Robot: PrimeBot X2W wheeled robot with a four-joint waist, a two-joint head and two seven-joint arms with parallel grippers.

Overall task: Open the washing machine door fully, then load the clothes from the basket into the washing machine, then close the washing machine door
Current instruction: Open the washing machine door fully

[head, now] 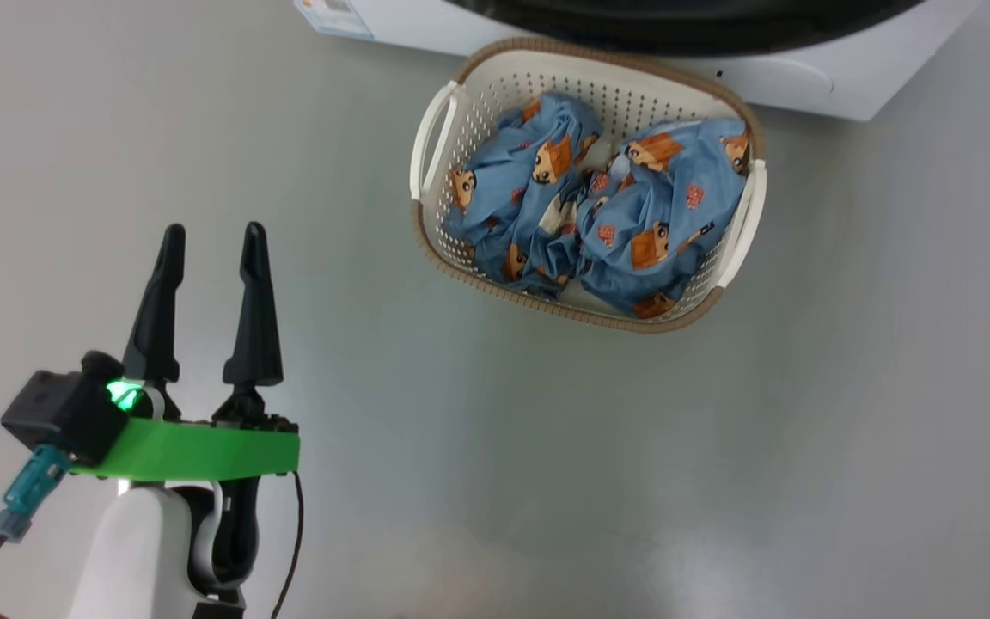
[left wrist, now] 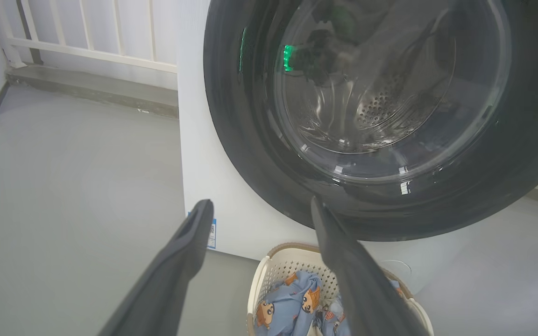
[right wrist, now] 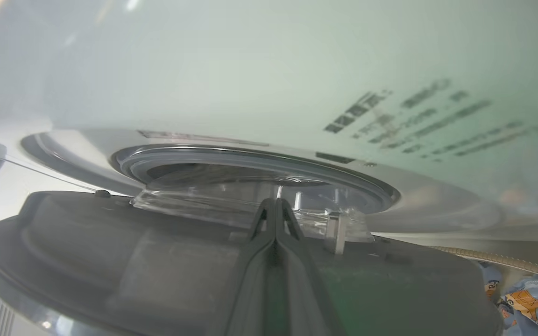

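Note:
The basket (head: pixel 504 90), cream with a brown rim, stands on the floor in front of the washing machine (head: pixel 804 82) and holds the clothes (head: pixel 658 223), crumpled blue printed fabric. My left gripper (head: pixel 214 228) hovers open and empty, well to the basket's left. Its wrist view looks between the open fingers of the left gripper (left wrist: pixel 260 203) at the washing machine door (left wrist: pixel 250 154), the basket (left wrist: pixel 273 270) and the clothes (left wrist: pixel 287 303). My right gripper (right wrist: pixel 276 201) is shut, with nothing between its fingers. It lies across the inner face of the washing machine door (right wrist: pixel 110 261), which stands ajar from the washing machine (right wrist: pixel 250 70).
Grey floor spreads around the basket on all sides. A blue label (left wrist: pixel 211 233) sits low on the machine's white front. A white railing (left wrist: pixel 87 32) and a low step run behind the machine on the left. The clothes (right wrist: pixel 526 298) show at the right wrist view's lower right corner.

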